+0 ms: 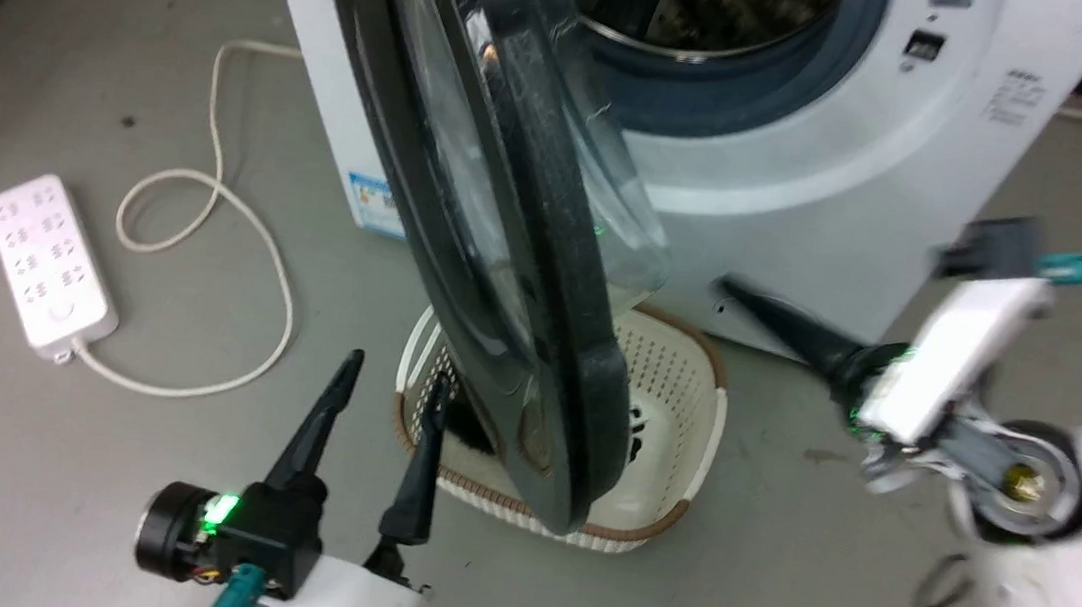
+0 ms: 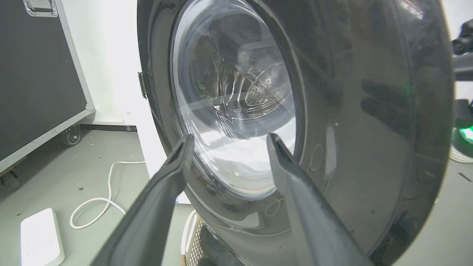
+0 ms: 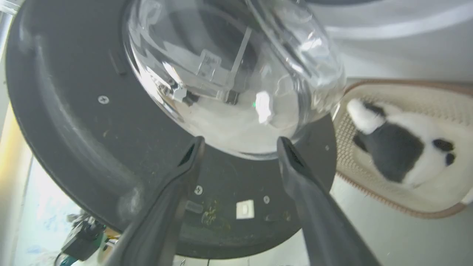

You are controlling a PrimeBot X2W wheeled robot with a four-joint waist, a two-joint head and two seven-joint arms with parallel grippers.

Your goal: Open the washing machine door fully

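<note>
The washing machine door [image 1: 544, 274] stands partly swung out, edge-on in the head view, its glass bowl [image 1: 625, 222] bulging right towards the drum mouth [image 1: 726, 72]. My left gripper [image 1: 392, 378] is open at the lower left, fingers pointing up at the door's outer face [image 2: 369, 111], apart from it, with nothing between them [image 2: 229, 137]. My right gripper [image 1: 733, 292], blurred, points left from the right side, behind the door. In the right wrist view it is open [image 3: 240, 142] just below the glass bowl [image 3: 229, 74], facing the door's inner side [image 3: 74, 111].
A white basket [image 1: 689, 430] with a brown rim sits on the floor under the door's lower edge, holding a black-and-white soft toy [image 3: 399, 147]. A white power strip [image 1: 50, 264] and its looped cord [image 1: 209, 208] lie on the floor at left. A black wheeled case [image 2: 37, 81] stands further left.
</note>
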